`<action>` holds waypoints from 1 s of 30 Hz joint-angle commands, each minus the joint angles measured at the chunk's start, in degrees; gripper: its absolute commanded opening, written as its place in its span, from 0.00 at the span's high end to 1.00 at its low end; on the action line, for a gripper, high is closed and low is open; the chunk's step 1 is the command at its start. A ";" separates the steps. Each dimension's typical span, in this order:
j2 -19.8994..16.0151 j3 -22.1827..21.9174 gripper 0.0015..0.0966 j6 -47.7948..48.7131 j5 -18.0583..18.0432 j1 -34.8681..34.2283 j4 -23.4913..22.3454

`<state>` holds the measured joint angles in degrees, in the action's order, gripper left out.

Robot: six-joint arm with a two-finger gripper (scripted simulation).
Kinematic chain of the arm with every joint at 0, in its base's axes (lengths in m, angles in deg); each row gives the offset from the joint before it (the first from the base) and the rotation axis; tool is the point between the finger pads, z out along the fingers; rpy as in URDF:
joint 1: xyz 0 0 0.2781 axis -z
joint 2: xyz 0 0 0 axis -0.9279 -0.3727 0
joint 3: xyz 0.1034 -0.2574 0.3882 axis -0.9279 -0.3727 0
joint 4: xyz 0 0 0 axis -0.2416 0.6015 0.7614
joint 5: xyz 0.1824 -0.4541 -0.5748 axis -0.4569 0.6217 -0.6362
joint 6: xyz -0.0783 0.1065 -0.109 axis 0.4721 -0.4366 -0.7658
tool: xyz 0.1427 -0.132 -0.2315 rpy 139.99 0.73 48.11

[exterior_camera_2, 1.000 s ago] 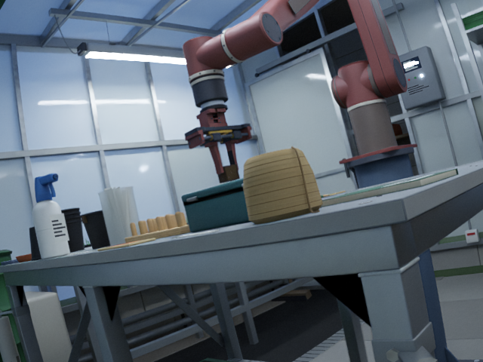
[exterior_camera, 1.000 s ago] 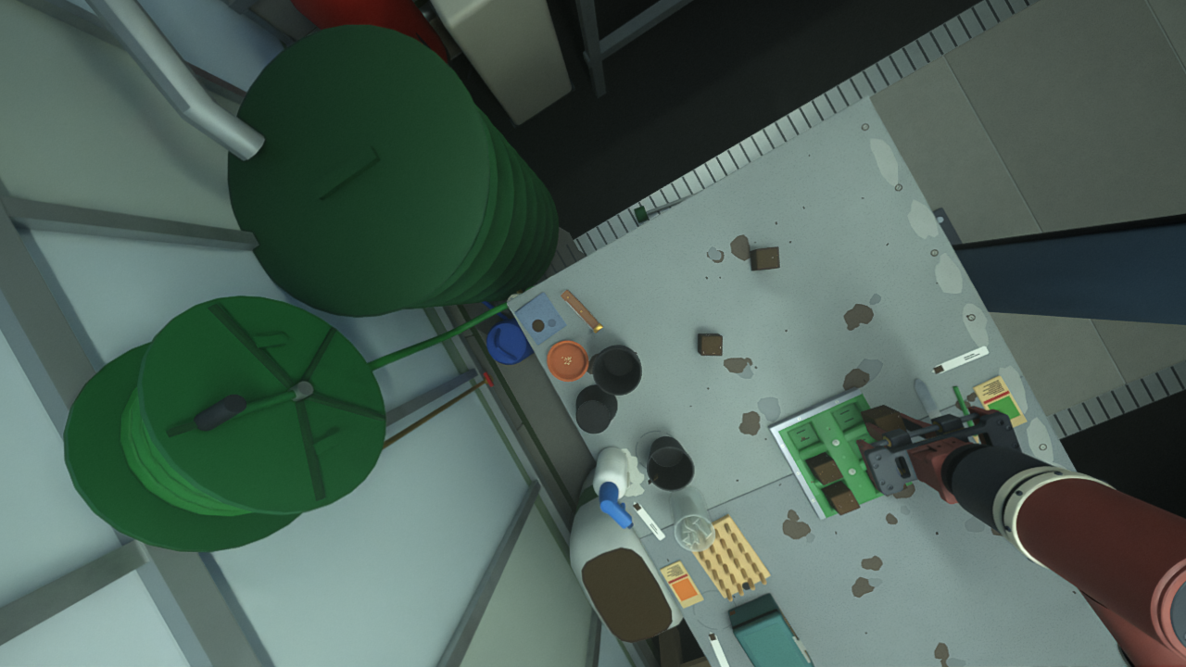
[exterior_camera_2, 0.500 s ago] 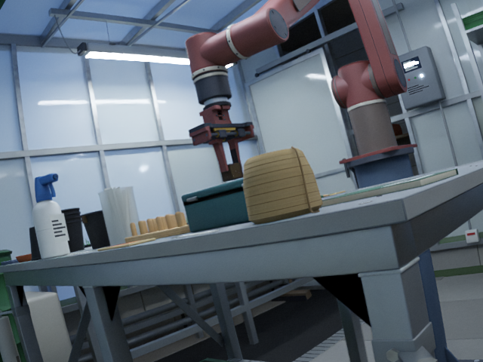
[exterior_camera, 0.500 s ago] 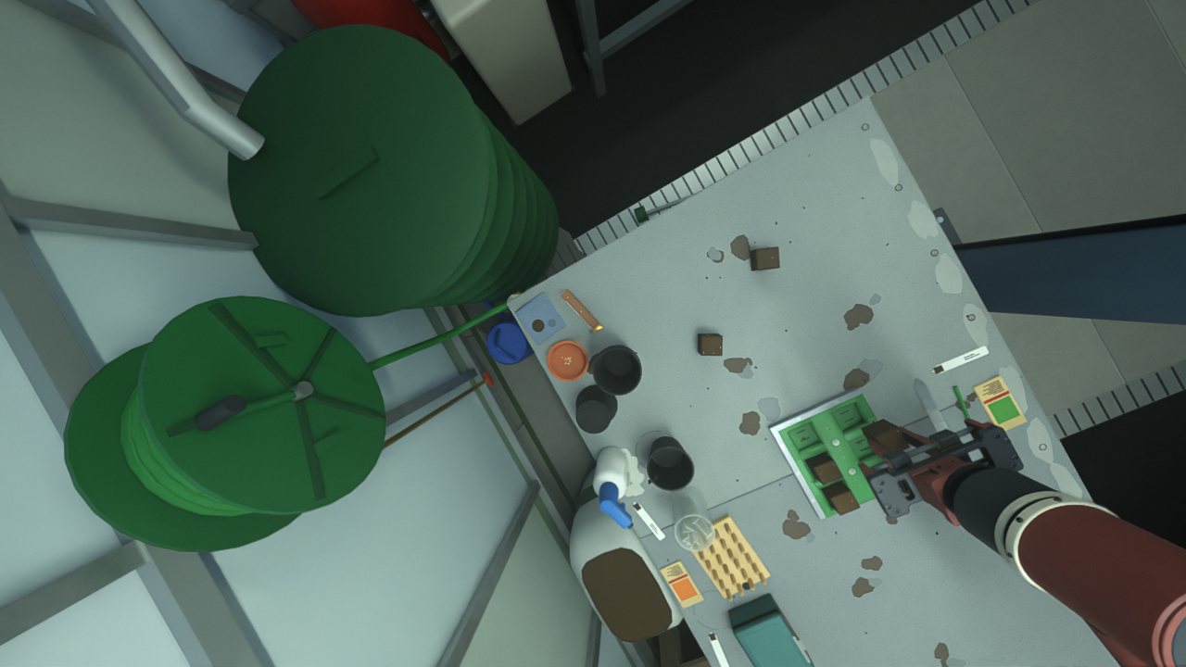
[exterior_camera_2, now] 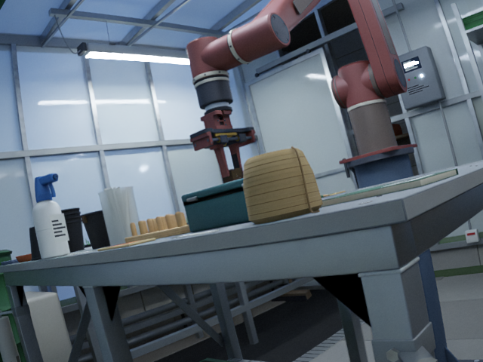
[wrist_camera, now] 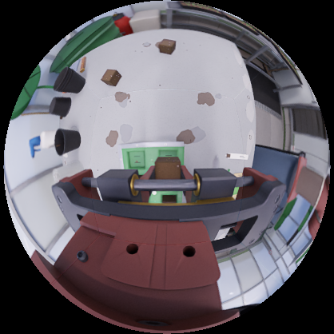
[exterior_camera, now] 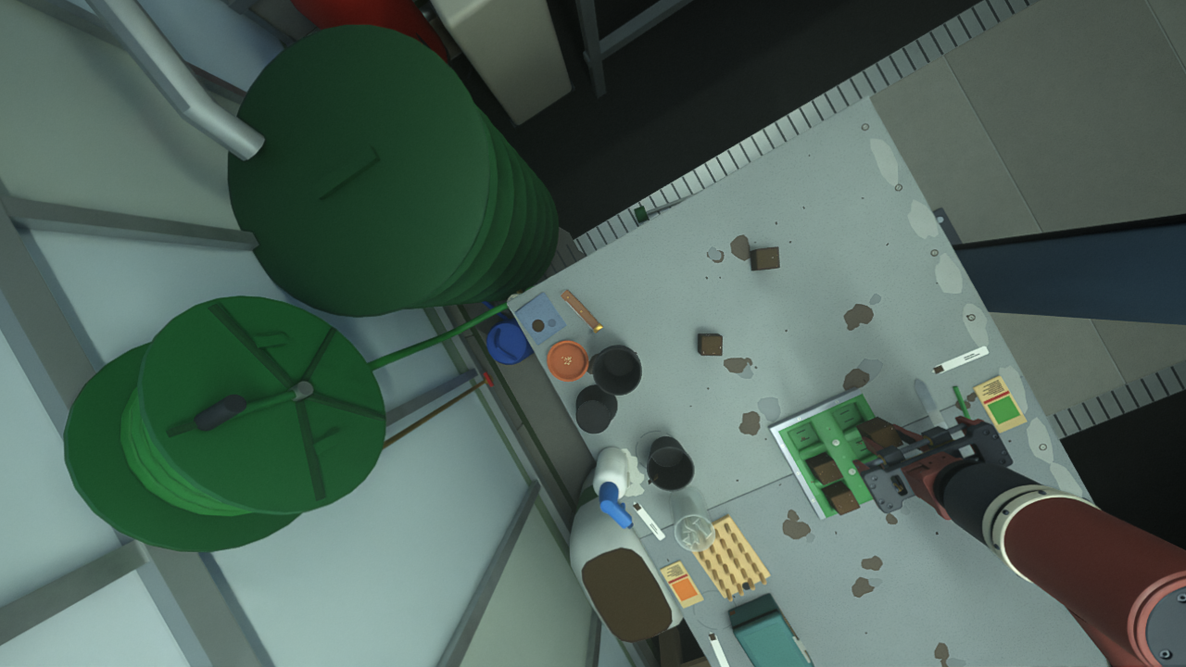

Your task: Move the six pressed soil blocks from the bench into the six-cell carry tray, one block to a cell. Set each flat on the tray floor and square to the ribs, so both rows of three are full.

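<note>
A brown soil block (exterior_camera: 877,433) (wrist_camera: 167,168) is in my closed gripper (exterior_camera: 881,440) (exterior_camera_2: 231,174), which hangs over the right side of the green six-cell tray (exterior_camera: 829,455) (wrist_camera: 154,160). Two blocks (exterior_camera: 827,469) (exterior_camera: 841,497) sit in the tray's near cells, and the two far cells show green floor. Two more blocks lie loose on the bench, one (exterior_camera: 709,344) (wrist_camera: 111,77) at mid-bench and one (exterior_camera: 765,258) (wrist_camera: 166,46) further off. From the second side camera the tray is hidden behind a teal box.
Three black pots (exterior_camera: 615,369) (exterior_camera: 595,408) (exterior_camera: 670,464) stand left of the tray, with a spray bottle (exterior_camera: 618,498) and a wooden peg rack (exterior_camera: 731,557). A teal box (exterior_camera_2: 215,205) and a slatted wooden basket (exterior_camera_2: 281,184) sit near the bench's end. Soil smears dot the bench.
</note>
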<state>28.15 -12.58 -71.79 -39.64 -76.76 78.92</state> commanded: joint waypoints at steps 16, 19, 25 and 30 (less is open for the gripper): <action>-5.21 -0.16 1.00 -0.01 5.42 -0.01 0.02; -5.48 -0.14 1.00 -0.01 5.70 -0.01 0.02; -5.53 -0.14 1.00 -0.01 5.76 -0.01 0.02; -5.55 -0.15 1.00 -0.01 5.77 -0.01 0.02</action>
<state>22.56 -12.78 -71.80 -33.87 -76.77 78.92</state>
